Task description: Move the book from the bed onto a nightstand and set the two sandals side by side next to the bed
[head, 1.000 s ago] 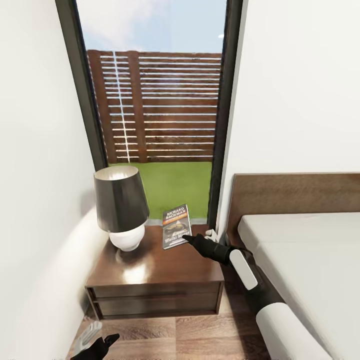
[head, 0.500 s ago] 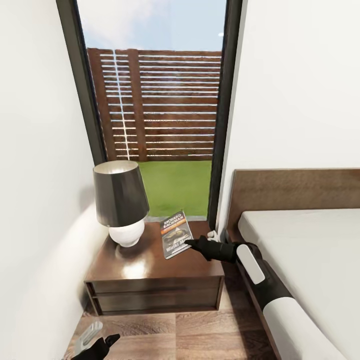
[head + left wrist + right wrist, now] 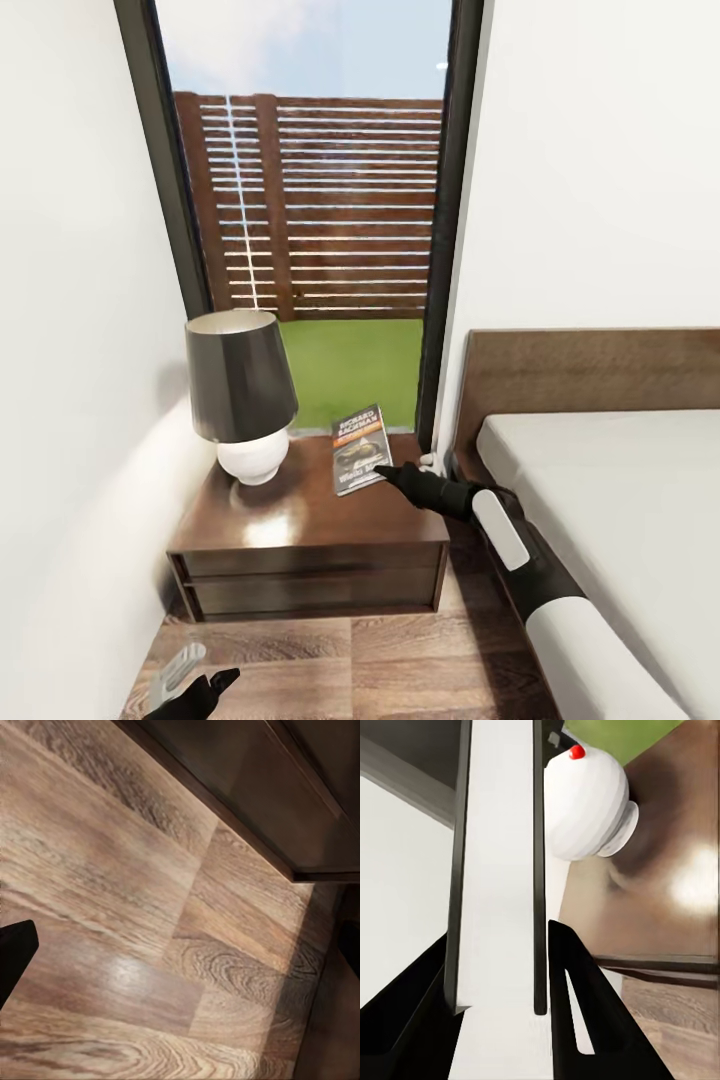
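Wood-plank floor point(image 3: 400, 660) lies nearest, the left end effector point(image 3: 195, 690) low above it, its opening impossible to judge. Beyond, the right end effector point(image 3: 385, 472) grips the book point(image 3: 360, 449) by its edge over the nightstand point(image 3: 310, 530). The lamp point(image 3: 240, 395) stands just beside, the bed point(image 3: 620, 500) opposite, the window point(image 3: 315, 200) behind.

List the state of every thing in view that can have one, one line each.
Dark grey-black paperback book: tilted over the nightstand top, its edge gripped.
Right gripper: shut on the book.
Left gripper: low over the wood-plank floor, holding nothing.
Glossy dark-brown nightstand: drawer closed.
Black-shaded, white-based lamp: upright on the nightstand.
Pale mattress bed: bare.
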You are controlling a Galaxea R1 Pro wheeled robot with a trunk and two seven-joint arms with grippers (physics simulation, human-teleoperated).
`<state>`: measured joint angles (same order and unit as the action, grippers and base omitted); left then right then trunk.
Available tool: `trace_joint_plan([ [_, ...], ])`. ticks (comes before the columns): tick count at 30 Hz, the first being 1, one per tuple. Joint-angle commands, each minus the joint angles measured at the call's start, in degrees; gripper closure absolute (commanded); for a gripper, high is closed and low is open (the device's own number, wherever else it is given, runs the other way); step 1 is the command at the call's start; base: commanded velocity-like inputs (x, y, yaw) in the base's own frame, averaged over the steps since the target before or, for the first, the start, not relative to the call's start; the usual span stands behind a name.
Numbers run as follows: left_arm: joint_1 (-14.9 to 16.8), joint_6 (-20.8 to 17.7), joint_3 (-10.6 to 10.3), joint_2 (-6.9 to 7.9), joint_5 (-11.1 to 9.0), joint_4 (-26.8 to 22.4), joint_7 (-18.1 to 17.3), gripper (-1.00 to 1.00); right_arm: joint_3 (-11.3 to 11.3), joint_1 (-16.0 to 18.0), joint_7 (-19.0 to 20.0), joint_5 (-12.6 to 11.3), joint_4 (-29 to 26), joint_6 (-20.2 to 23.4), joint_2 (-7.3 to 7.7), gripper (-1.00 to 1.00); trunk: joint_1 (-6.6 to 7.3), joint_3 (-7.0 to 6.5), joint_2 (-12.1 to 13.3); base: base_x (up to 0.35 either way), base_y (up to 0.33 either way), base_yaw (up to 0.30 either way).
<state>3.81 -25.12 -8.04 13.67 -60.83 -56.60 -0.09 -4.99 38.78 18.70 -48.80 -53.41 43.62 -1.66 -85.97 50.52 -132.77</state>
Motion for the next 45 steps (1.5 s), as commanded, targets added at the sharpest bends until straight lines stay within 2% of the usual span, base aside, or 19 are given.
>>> trace_joint_plan([
  [1,0.03,-0.11,-0.09,0.05,-0.24,-0.02,-0.01,-1.00,0.05,0.03,0.19,0.01,-0.01,0.20,-0.02,1.00,-0.21,0.24,-0.44,0.000,0.000,0.000],
  [9,0.05,0.05,0.16,0.04,-0.33,1.12,0.33,-1.00,-0.22,-0.03,0.13,-0.12,-0.10,-2.26,-0.01,1.00,-1.97,1.68,-3.65,0.000,0.000,0.000],
  [15,0.06,0.07,0.21,-0.05,-0.64,3.25,0.12,-1.00,-0.27,-0.02,-0.01,-0.08,0.08,-2.65,-0.01,1.00,-3.29,2.75,-6.05,0.000,0.000,0.000],
  [26,0.13,-0.01,0.22,-0.13,-0.88,3.98,-0.03,-1.00,-0.19,-0.04,-0.07,-0.13,0.11,-2.74,-0.01,1.00,-5.71,4.73,-10.47,0.000,0.000,0.000],
  [36,0.19,0.00,0.22,-0.08,-0.89,4.07,-0.07,-1.00,-0.19,-0.03,-0.12,-0.16,0.04,-2.75,-0.01,1.00,-5.96,6.94,-10.60,0.000,0.000,0.000],
  [45,0.23,0.64,0.31,-0.12,-0.77,6.45,-0.07,-1.00,-0.16,-0.02,-0.17,-0.06,0.48,-2.75,-0.01,1.00,-5.96,6.94,-10.60,0.142,0.000,0.000],
])
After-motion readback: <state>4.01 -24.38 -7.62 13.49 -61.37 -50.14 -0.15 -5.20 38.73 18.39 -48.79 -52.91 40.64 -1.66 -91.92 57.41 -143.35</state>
